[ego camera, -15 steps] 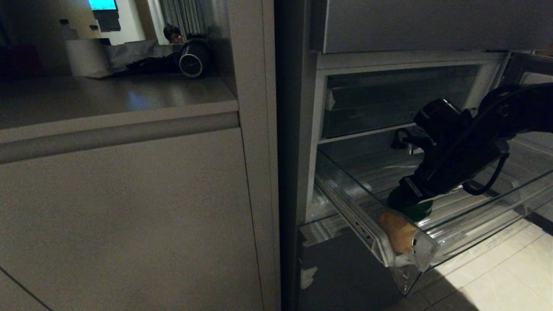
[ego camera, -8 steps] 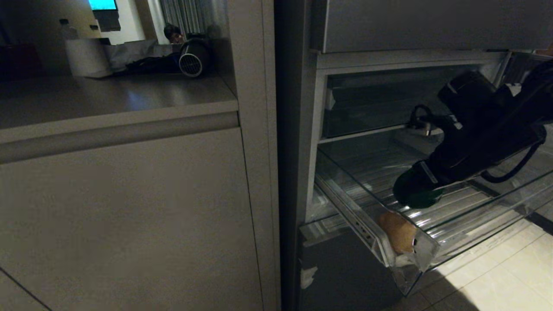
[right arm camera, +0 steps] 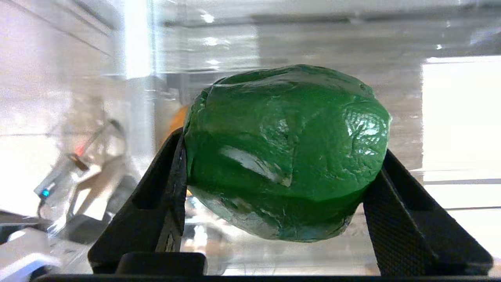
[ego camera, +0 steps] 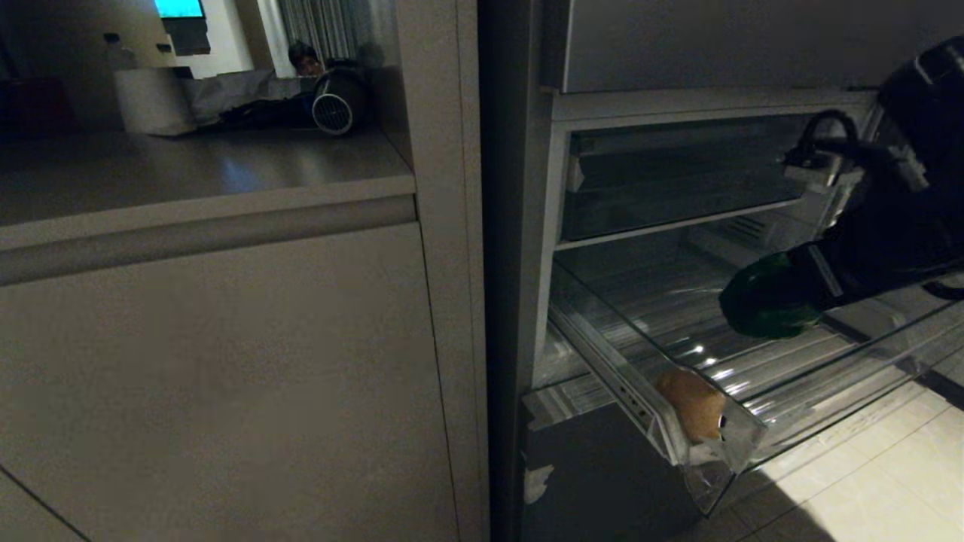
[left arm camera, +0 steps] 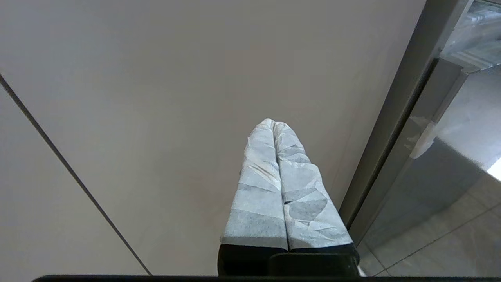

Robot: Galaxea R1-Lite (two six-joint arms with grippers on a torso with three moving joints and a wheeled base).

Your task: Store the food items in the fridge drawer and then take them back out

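Head view: the fridge drawer (ego camera: 745, 391) stands pulled out over the tiled floor (ego camera: 866, 482), its clear front forward, so that its inside is reachable from above. A tan potato-like food item (ego camera: 691, 412) lies in the near front corner of the drawer, against the clear front wall, where a rounded lump would likely settle. The right pincer (ego camera: 761, 305) is above the drawer's ribbed bottom, well apart from the tan item, clenched on a glossy green food item (ego camera: 764, 309); held clear of the walls, it is judged to be in transit between drawer and outside, direction not determinable. A worktop (ego camera: 188, 173) to the left carries a pale cylinder (ego camera: 151, 98) and a dark round appliance (ego camera: 335, 102); a person's head (ego camera: 303, 59) shows far behind. Left wrist view: the left pincer (left arm camera: 276, 129) is clenched on nothing, its paper-wrapped fingers (left arm camera: 258, 188) pressed together, facing a plain cabinet front (left arm camera: 156, 98) beside the fridge edge, evidently parked out of the way. Right wrist view: the two black fingers (right arm camera: 168, 188) bear on opposite sides of the green item (right arm camera: 285, 152), which fills the span between them, a wide grip suited to its bulk.
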